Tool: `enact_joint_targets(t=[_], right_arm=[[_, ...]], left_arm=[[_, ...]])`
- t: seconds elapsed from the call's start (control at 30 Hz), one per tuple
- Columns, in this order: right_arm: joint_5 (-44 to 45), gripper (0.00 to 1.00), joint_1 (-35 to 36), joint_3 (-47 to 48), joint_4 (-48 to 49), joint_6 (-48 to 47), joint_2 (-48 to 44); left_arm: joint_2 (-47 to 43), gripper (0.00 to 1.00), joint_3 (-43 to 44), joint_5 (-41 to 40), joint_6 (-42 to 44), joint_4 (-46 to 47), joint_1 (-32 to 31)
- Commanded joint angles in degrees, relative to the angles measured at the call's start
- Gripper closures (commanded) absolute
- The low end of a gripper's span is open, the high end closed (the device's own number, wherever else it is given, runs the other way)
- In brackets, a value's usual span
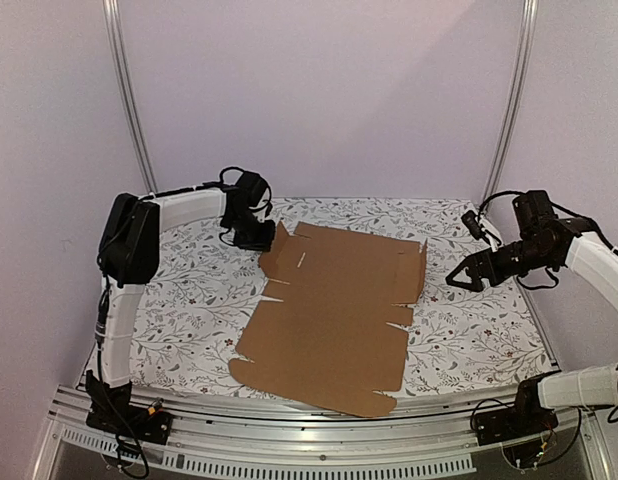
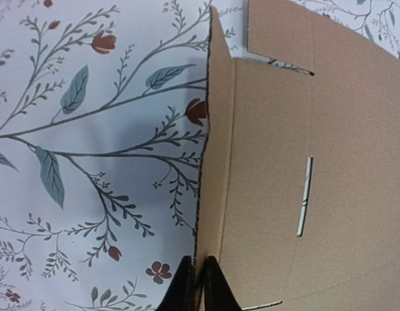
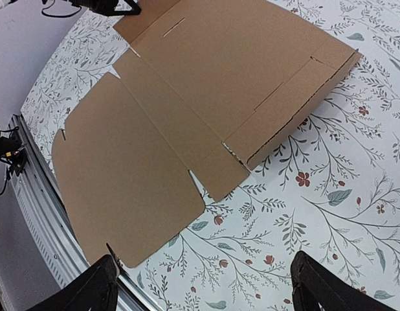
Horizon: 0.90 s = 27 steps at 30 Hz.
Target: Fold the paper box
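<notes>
The paper box (image 1: 334, 315) lies as a flat sheet mid-bench, its near edge reaching the front edge of the bench (image 1: 189, 300). Bare cloth shows along the left, right and far edges. The left claw (image 2: 199, 285), at the sheet's far-left corner, is pinched on a raised side flap's edge. The right claw (image 1: 464, 275) hangs spread wide by the right edge, clear of the cardboard.
</notes>
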Motion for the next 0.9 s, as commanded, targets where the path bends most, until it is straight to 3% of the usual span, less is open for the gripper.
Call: enact_joint_targets(t=[0.0,0.37,0.87], right_arm=[[1.20,0.08,0.18,-1.66,0.56,-0.80,-4.67],[0.87,0.07,0.10,-5.80,2.08,-4.18,-10.88],[-2.66,0.05,-4.63,-9.92,6.37,-4.64,-13.52]], left_arm=[[-5.22,1.00,-5.45,1.09,-0.11,-0.18,-1.37],[-31.12,1.00,-34.59,-1.85,-6.64,8.98,-5.27],[-50.51,1.00,-60.29,-6.93,-16.44,26.07,-7.65]])
